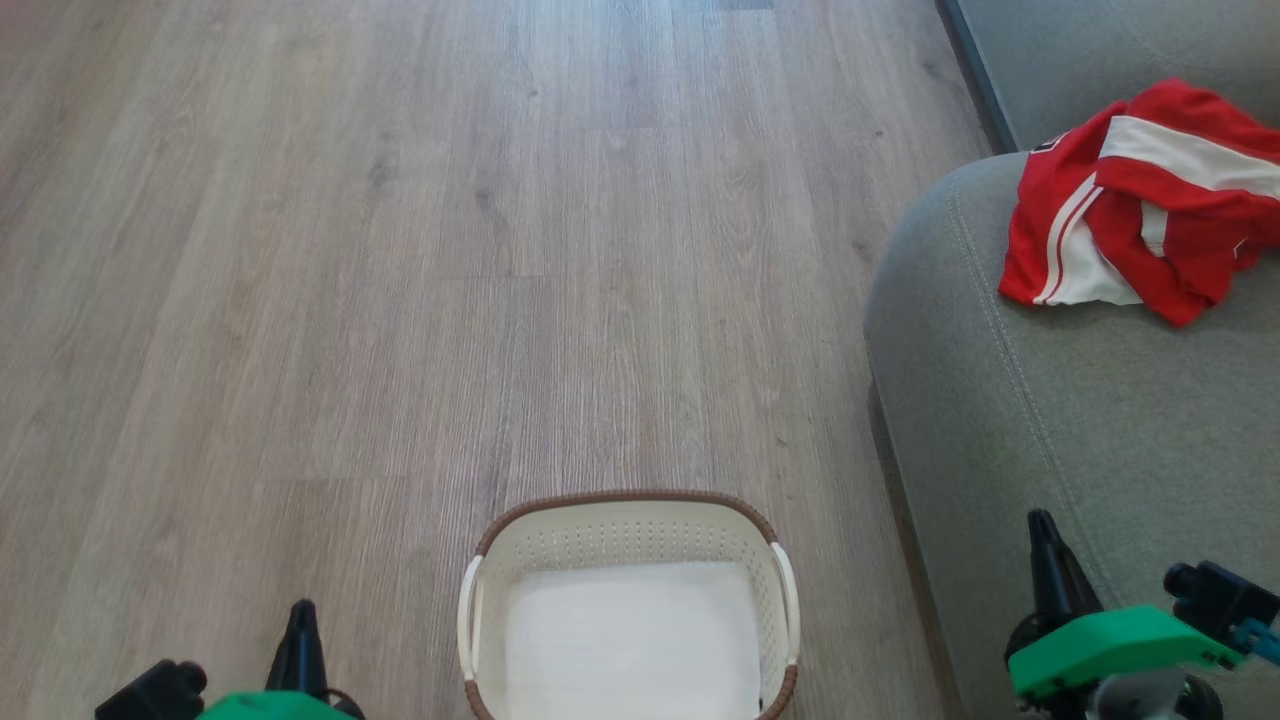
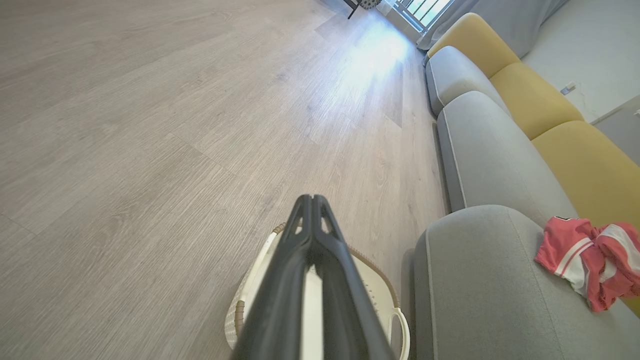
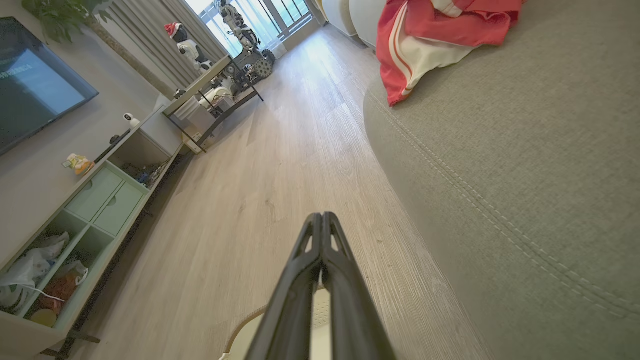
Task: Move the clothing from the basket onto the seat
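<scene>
Bright red thin-fabric striped clothing point(image 1: 1150, 200) lies crumpled on large grey upholstered seat point(image 1: 1050, 420), well ahead of right gripper point(image 3: 322, 215). Light, floppy; probably pinch a raised fold. Cream perforated plastic basket point(image 1: 620, 498) sits between right gripper and left gripper point(image 2: 312, 197), both pressed together, empty.

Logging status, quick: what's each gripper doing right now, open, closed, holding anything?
Left gripper: closed, fingers pressed together, holding nothing.
Right gripper: closed, fingers pressed together, holding nothing.

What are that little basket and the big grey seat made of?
The basket looks like smooth moulded cream plastic, punched with small holes, its brown rim imitating wicker. The seat seems matte woven grey upholstery fabric, with a stitched seam.
</scene>
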`<state>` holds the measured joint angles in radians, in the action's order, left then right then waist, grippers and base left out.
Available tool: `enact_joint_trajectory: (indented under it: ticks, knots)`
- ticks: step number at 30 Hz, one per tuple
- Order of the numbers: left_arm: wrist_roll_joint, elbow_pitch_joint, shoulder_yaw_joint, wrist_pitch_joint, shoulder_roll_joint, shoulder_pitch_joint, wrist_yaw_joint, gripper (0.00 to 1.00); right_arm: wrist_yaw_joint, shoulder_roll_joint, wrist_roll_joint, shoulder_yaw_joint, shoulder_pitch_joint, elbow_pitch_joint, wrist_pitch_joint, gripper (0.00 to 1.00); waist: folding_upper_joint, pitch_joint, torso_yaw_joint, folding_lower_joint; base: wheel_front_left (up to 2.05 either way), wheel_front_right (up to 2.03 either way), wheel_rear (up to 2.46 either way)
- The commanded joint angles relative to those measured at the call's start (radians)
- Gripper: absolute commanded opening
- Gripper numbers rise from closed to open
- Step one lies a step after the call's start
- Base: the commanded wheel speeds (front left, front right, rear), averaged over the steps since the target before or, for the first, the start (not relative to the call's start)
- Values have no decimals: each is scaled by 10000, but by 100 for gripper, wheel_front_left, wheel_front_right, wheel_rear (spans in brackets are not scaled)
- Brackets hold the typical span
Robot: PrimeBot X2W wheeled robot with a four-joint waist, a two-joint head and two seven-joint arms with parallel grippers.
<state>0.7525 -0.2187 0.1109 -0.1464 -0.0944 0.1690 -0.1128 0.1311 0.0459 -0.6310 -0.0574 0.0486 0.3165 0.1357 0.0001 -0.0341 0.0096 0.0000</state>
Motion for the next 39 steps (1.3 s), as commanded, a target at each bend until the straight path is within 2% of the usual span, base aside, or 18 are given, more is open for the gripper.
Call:
enact_joint_trajectory:
  ticks: [1,39]
  knots:
    - [273,275,-303,49,-49,-473,104,0,-1,35,-316,2,-639,-407,-81,0,-1,6,-2,0,0,0,0]
    - [4132,34,-1109,1147,115,-1515,1170,0,-2,39,-4642,-257,-1063,-549,-1182,0,-1,173,-45,0,0,0,0]
